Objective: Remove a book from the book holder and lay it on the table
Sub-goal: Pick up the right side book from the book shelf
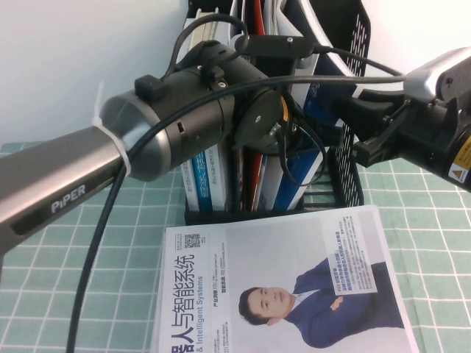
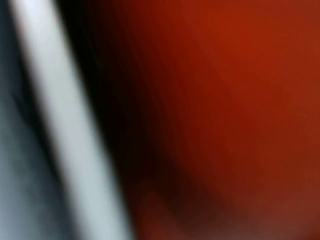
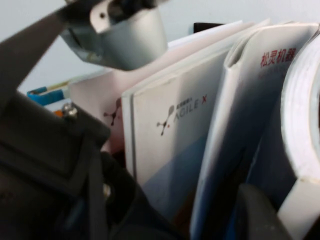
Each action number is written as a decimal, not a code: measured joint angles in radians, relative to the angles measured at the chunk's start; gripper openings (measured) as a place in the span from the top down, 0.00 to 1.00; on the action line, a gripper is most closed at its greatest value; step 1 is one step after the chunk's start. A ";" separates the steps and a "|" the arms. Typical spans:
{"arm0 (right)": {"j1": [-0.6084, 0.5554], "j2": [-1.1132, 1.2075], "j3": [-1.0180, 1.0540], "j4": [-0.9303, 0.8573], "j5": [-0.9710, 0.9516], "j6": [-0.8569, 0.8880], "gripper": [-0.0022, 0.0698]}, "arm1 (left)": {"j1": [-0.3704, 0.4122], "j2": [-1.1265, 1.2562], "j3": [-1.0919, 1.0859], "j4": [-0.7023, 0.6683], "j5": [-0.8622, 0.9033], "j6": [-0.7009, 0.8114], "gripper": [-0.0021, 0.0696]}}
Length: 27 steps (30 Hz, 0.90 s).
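The left gripper point(image 1: 278, 112) is buried among the book holder's point(image 1: 346, 184) upright magazines point(image 1: 212, 176), nearer than the right gripper point(image 1: 366, 129) alongside; neither's state can be told.

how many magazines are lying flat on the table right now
1: the magazine with the suited man lies on the table before the book holder. Others stand inside it.

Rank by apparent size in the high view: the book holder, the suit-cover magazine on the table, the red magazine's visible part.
1. Suit-cover magazine, nearer the camera, so real size unsure.
2. Book holder, partly hidden by the arms.
3. Red magazine, a thin sliver.
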 joint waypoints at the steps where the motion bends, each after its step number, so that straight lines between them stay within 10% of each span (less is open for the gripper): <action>1: 0.000 0.002 -0.002 0.000 0.000 -0.002 0.75 | 0.000 -0.008 0.002 -0.001 0.002 -0.004 0.97; 27: 0.119 0.222 -0.023 0.195 -0.353 -0.355 0.75 | 0.005 -0.145 0.003 0.075 0.013 -0.056 0.97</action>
